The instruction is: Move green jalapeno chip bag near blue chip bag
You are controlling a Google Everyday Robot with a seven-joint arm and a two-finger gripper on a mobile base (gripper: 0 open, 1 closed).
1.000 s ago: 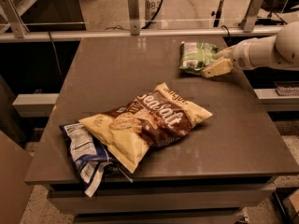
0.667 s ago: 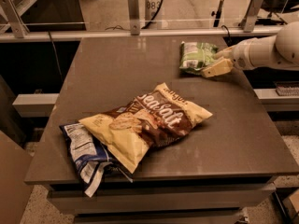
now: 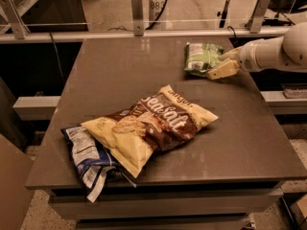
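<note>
**Gripper at green bag, far right of table**

Camera view: gripper reaches in from the right and touches the right edge of the green jalapeno chip bag, which lies on the table's far right side. Grip state: can't tell. Blue chip bag is at the near left corner, well apart from it, partly under the big yellow-brown bag and overhanging the edge.

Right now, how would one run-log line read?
gripper: at green jalapeno chip bag, far right | blue chip bag: front left, partly under Sea Salt bag | bags: apart
</note>
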